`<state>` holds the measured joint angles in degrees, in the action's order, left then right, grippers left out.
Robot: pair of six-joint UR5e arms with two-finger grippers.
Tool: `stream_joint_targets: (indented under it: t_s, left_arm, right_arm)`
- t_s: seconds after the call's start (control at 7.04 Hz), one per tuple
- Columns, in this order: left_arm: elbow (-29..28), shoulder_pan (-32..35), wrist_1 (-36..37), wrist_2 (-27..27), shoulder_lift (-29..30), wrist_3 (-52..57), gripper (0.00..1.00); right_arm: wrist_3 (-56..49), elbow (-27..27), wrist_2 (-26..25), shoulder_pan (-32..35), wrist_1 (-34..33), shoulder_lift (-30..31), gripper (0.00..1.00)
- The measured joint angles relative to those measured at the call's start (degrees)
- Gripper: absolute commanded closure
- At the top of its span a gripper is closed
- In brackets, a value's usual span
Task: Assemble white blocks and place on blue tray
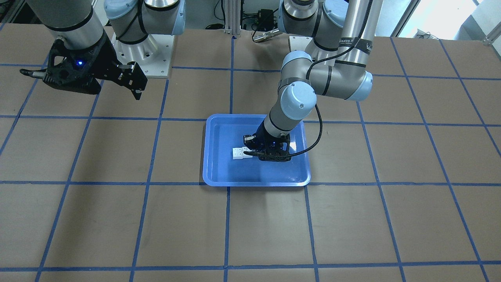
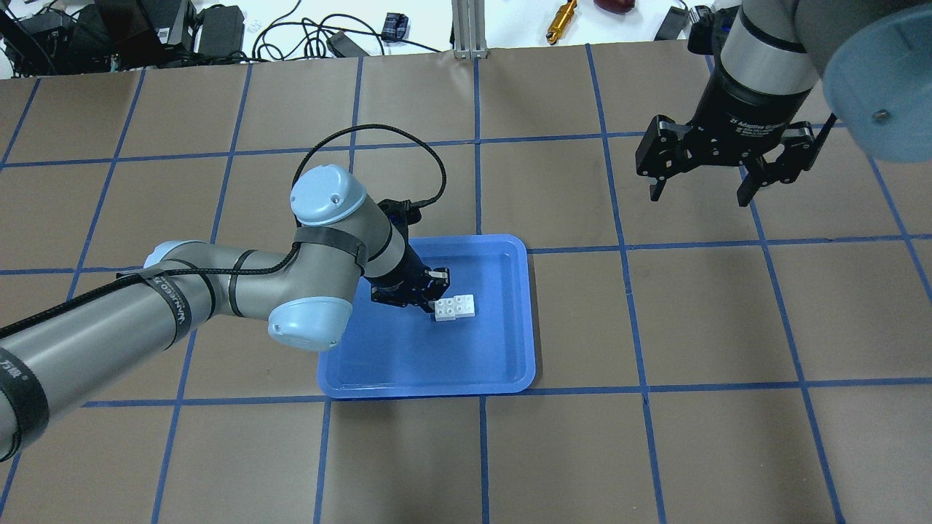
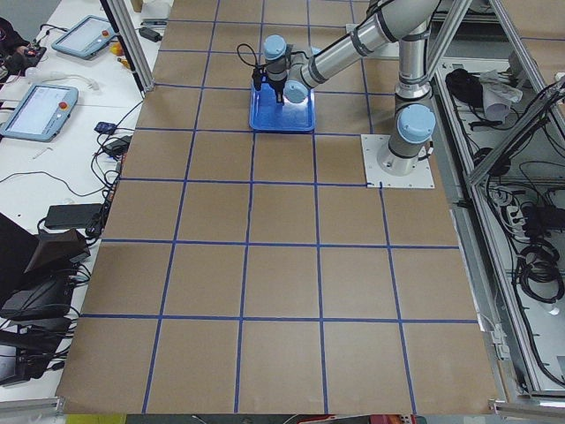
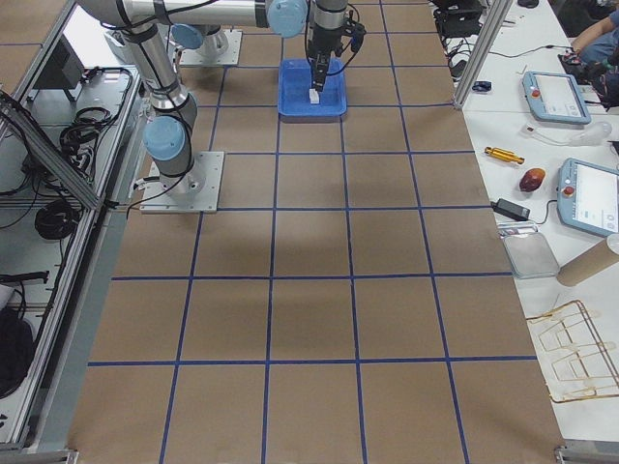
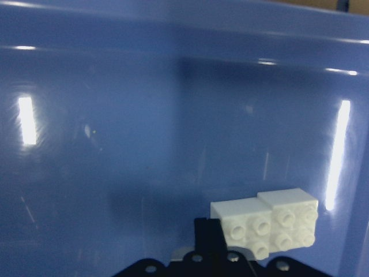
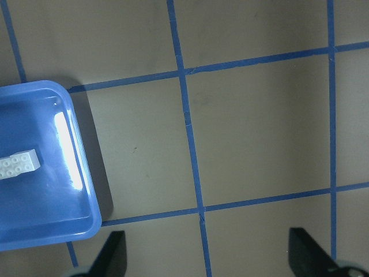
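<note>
Two joined, studded white blocks (image 2: 456,307) lie inside the glossy, round-cornered blue tray (image 2: 437,356) at mid-worktop (image 2: 655,327). The left end effector (image 2: 432,292) sits against them, its jaws closed. The right end effector (image 2: 700,195) hangs wide open, well apart.

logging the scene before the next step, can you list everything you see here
blue tray: one, bright blue, middle of the table
white blocks: two joined as one piece, white, lying in the blue tray
table: one, brown with a blue tape grid, under everything
gold cylinder: one, gold, on the white bench beyond the table
left gripper: one, black, down in the blue tray at the blocks' end; closed
right gripper: one, black, open, held over the table apart from the blue tray
</note>
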<state>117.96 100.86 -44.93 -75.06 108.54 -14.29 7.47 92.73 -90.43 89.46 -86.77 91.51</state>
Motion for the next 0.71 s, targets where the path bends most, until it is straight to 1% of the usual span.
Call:
stream_joint_targets:
  t_s: [0.71]
  left_arm:
    - [-0.3, -0.4, -1.1, -0.6, -1.4, 0.6, 1.00]
  right_arm:
    - [0.0, 0.0, -0.1, -0.1, 0.0, 0.0, 0.00]
